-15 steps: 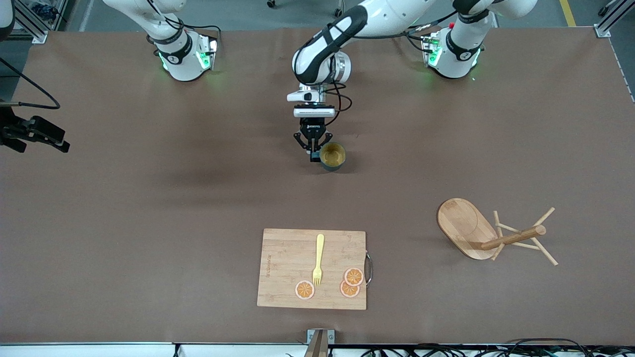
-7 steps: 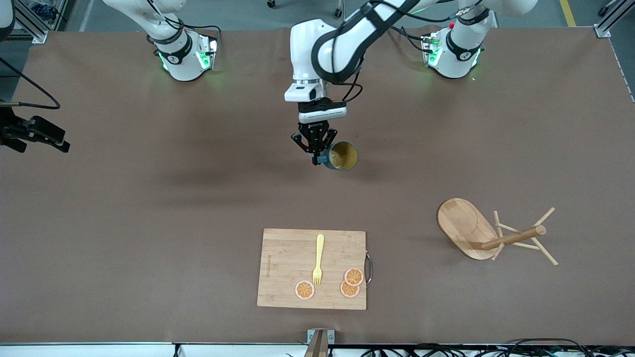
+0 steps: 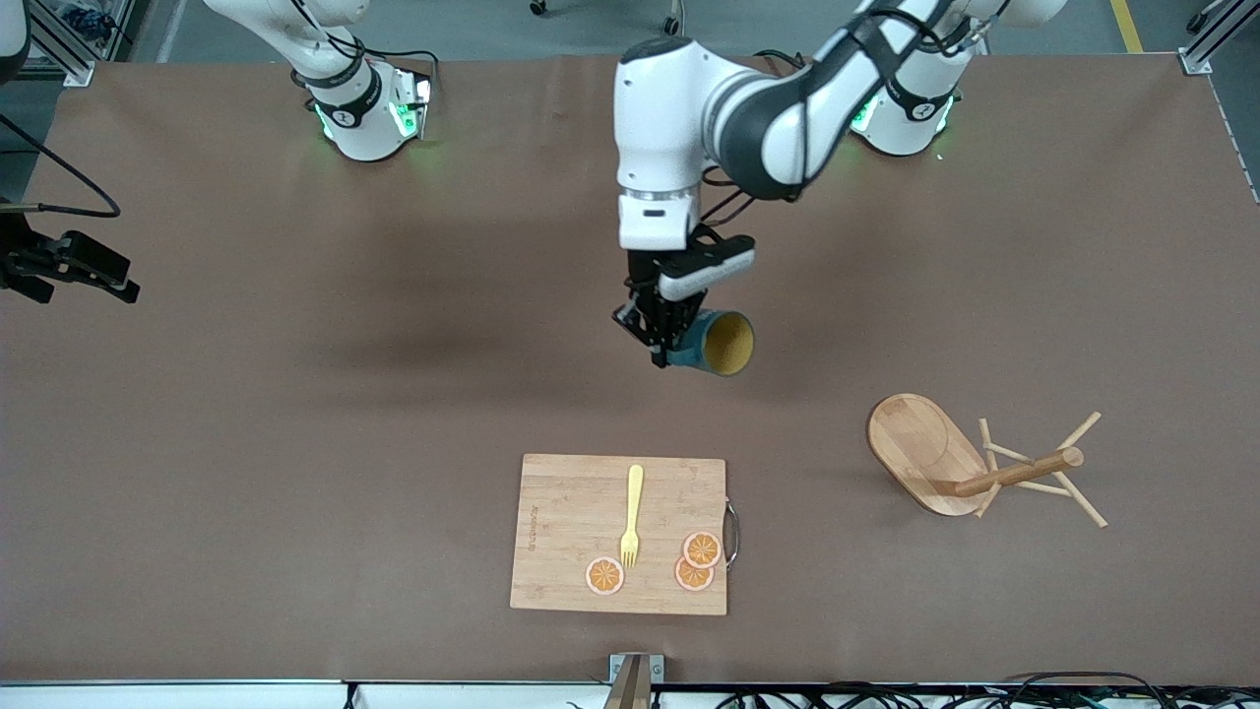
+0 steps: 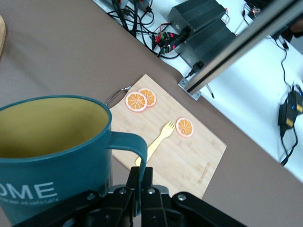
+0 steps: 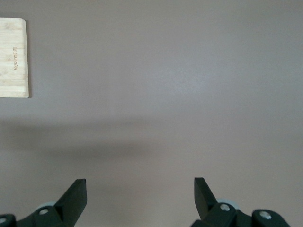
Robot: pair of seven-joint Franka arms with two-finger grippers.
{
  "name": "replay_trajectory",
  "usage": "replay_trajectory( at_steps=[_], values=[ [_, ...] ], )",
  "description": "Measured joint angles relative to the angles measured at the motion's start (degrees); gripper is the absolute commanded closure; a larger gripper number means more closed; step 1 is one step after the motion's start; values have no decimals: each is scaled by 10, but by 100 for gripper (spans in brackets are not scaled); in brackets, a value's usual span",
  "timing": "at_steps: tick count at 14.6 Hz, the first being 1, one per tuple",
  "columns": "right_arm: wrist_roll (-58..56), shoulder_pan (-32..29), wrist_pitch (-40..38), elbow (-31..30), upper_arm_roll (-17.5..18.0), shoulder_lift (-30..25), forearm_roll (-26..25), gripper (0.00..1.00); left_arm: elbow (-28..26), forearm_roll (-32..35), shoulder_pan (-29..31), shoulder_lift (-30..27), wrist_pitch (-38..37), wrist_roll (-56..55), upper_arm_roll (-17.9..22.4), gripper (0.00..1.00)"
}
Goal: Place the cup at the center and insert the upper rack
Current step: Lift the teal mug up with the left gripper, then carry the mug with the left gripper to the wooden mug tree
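Cup: small dark teal cup [image 3: 717,343] with mustard-yellow inside and white lettering, lifted off the brown table [image 3: 295,443] and tipped so its mouth faces the front camera; it hangs over the table's middle, above bare surface

Left claw: left claw [image 3: 661,347] clamped tight on the cup's small handle [image 4: 132,144]; in the left wrist view both fingers [image 4: 140,182] meet on the handle's lower end; the arm reaches in from its base to the middle of the table

Right claw: right claw [image 5: 140,194] spread wide and holding nothing, over bare table with a corner of the board in its wrist view; the right arm waits

Rack: light wooden mug tree [image 3: 970,463] standing upright toward the left arm's end of the table, oval base flat on the table, round post and thin pegs rising above the surface; nearer the front camera than the cup and well apart from it

Board: rectangular wooden cutting board [image 3: 571,532] with a metal handle, near the front edge; a yellow fork [image 3: 631,516] and three orange slices [image 3: 695,561] lie on it
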Motion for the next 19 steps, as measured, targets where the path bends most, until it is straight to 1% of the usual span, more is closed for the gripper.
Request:
replay_trajectory(
  at_steps=[5, 7, 8, 9, 10, 13, 15, 16, 17, 19],
  values=[
    [0, 0, 0, 0, 0, 0, 0, 0, 13, -110, 56, -11, 33, 1, -2, 100],
    [0, 0, 0, 0, 0, 0, 0, 0, 11, -150, 89, -21, 47, 2, -16, 100],
    [0, 0, 0, 0, 0, 0, 0, 0, 7, -165, 117, -25, 57, 3, -34, 100],
    [0, 0, 0, 0, 0, 0, 0, 0, 0, -179, 156, -29, 69, 4, -63, 100],
    [0, 0, 0, 0, 0, 0, 0, 0, -9, -192, 205, -30, 81, 5, -100, 100],
    [0, 0, 0, 0, 0, 0, 0, 0, -46, -223, 384, -31, 125, 9, -229, 100],
    [0, 0, 0, 0, 0, 0, 0, 0, -89, -230, 505, -25, 185, 12, -306, 100],
    [0, 0, 0, 0, 0, 0, 0, 0, -109, -231, 555, -15, 217, 19, -334, 100],
    [0, 0, 0, 0, 0, 0, 0, 0, -124, -232, 589, -1, 245, 32, -347, 100],
    [0, 0, 0, 0, 0, 0, 0, 0, -134, -233, 622, 35, 286, 51, -351, 100]
  ],
)
